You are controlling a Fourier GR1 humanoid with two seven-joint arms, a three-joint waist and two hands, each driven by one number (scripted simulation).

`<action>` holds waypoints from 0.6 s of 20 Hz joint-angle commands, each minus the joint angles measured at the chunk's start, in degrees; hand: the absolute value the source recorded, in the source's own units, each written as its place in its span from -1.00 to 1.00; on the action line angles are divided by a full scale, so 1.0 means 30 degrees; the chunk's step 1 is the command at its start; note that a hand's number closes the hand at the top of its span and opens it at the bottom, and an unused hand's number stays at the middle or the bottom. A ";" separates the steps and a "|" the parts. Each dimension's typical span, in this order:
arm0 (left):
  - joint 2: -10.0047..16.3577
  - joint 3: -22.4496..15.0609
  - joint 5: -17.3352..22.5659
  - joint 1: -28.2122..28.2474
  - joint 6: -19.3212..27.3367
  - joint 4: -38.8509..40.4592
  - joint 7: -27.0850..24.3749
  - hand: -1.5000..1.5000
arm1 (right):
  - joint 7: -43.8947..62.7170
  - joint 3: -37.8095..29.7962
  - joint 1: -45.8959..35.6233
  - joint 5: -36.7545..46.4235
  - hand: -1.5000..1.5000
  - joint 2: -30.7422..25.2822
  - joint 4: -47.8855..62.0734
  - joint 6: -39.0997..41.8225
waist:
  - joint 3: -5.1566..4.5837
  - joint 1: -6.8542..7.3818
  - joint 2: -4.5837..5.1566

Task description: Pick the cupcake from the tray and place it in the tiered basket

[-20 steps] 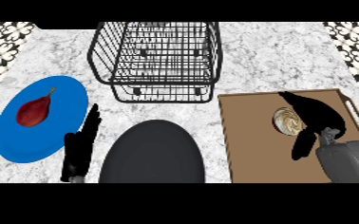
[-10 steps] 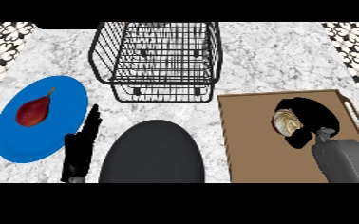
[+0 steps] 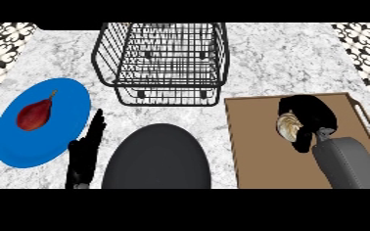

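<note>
The cupcake [image 3: 288,125], pale with swirled frosting, sits on the brown tray [image 3: 256,142] at the right. My right hand [image 3: 314,117] is curled round it from the right and above, hiding only its right side. The black wire tiered basket [image 3: 165,62] stands at the back centre of the marble counter, with nothing in it. My left hand [image 3: 85,151] rests low on the left beside the blue plate, fingers straight and pointing away from me.
A blue plate [image 3: 61,103] at the left carries a dark red pear-shaped fruit [image 3: 34,115]. A dark rounded shape [image 3: 157,159] fills the lower centre. Patterned tiles show at both top corners.
My right hand has come down over the cupcake and its fingers have curled round it. The left hand has stayed still.
</note>
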 commanded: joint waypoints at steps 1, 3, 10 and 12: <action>0.0126 -0.0005 0.0109 0.0535 -0.0395 -0.0305 -0.0123 0.00 | 0.0694 0.1452 -0.0167 0.1138 1.00 0.1960 -0.0240 -0.0663 | 0.0136 0.0054 0.0097; 0.0080 -0.0079 -0.0111 0.0205 -0.0219 -0.0249 0.0222 0.00 | 0.1257 0.1865 -0.1353 0.1191 1.00 0.2900 -0.0571 -0.0031 | 0.0137 0.0112 0.0107; -0.0367 -0.0052 -0.0300 0.0318 0.0311 -0.0240 0.0464 0.00 | 0.2976 0.0113 -0.0159 -0.1668 1.00 0.4890 -0.6338 0.1078 | 0.0131 -0.0288 -0.0009; -0.0377 0.0049 -0.0401 0.0003 0.0431 0.0126 0.0387 0.00 | 0.3643 -0.1151 -0.0552 -0.2680 1.00 0.5101 -0.7831 0.1274 | 0.0126 -0.0427 -0.0016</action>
